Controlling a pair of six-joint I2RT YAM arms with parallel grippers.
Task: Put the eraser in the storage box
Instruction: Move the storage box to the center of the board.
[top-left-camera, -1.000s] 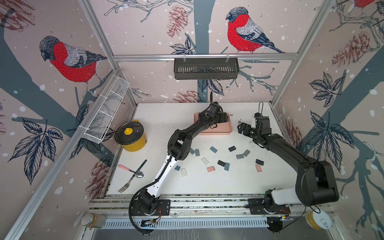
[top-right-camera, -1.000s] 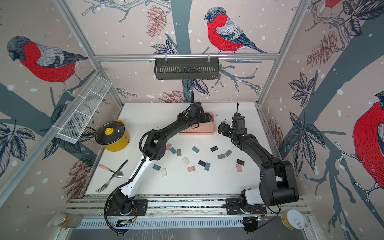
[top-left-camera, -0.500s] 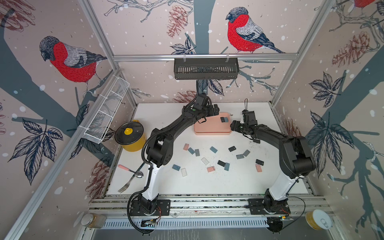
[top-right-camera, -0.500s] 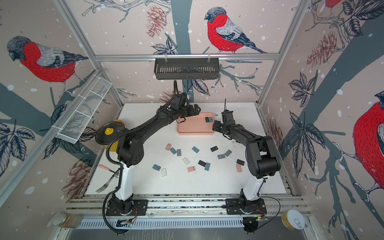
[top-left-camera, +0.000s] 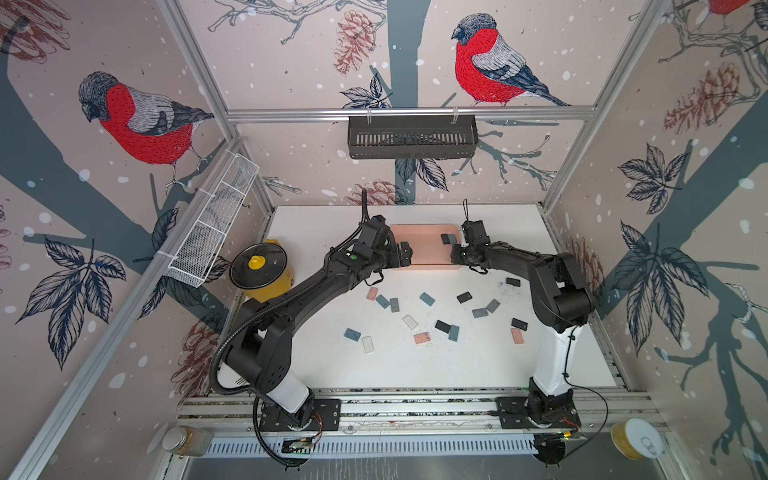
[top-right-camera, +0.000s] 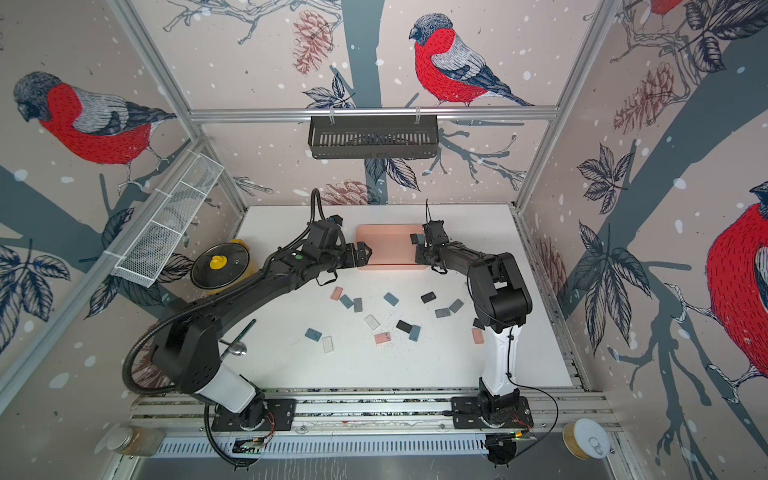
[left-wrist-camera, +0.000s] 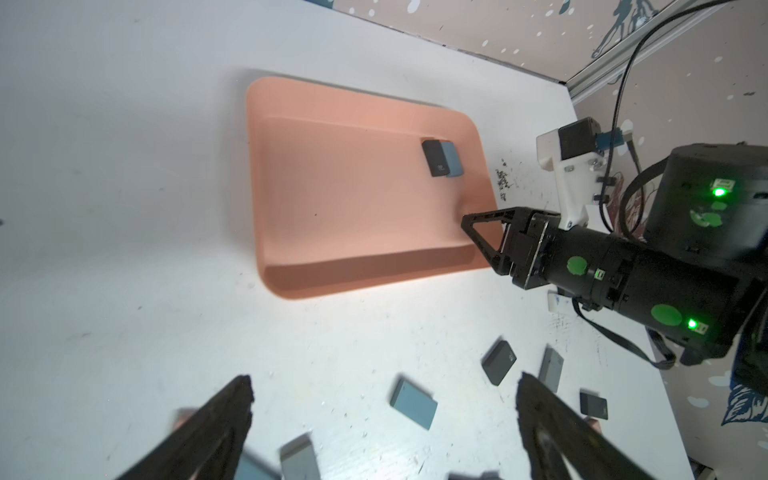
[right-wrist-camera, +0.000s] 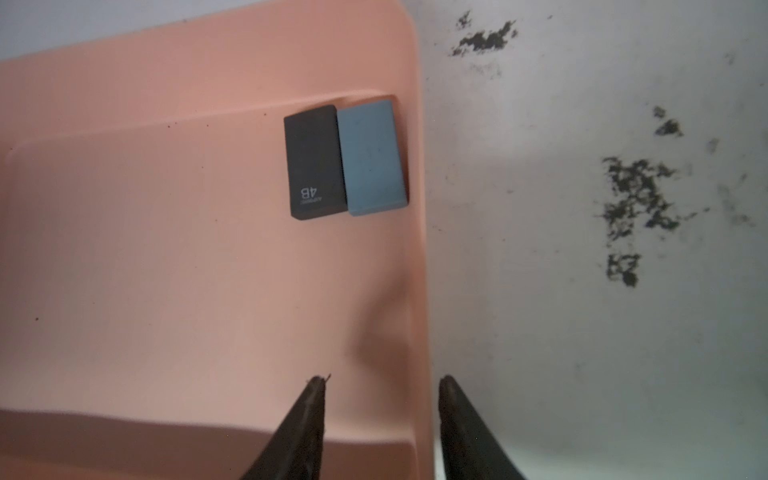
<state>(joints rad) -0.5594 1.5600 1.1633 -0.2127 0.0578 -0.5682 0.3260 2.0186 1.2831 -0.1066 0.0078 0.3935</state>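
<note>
- Lettering "4B" on black rectangular rubber eraser (right-wrist-camera: 316, 162), inside salmon-pink shallow plastic storage box (right-wrist-camera: 166, 249), reads only from right wrist.
- Right gripper (right-wrist-camera: 382, 380) fingers slightly apart astride box rim, empty.
- Left gripper (left-wrist-camera: 384, 379) fingers wide, empty.

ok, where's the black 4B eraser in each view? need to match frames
In a top view: black eraser inside the storage box, near its right end.
In a top view: black eraser, same place in the box.
Left wrist: black eraser in a corner of the box.
Right wrist: black eraser, 4B print readable.
Shared landmark: blue eraser lying against its long side.
</note>
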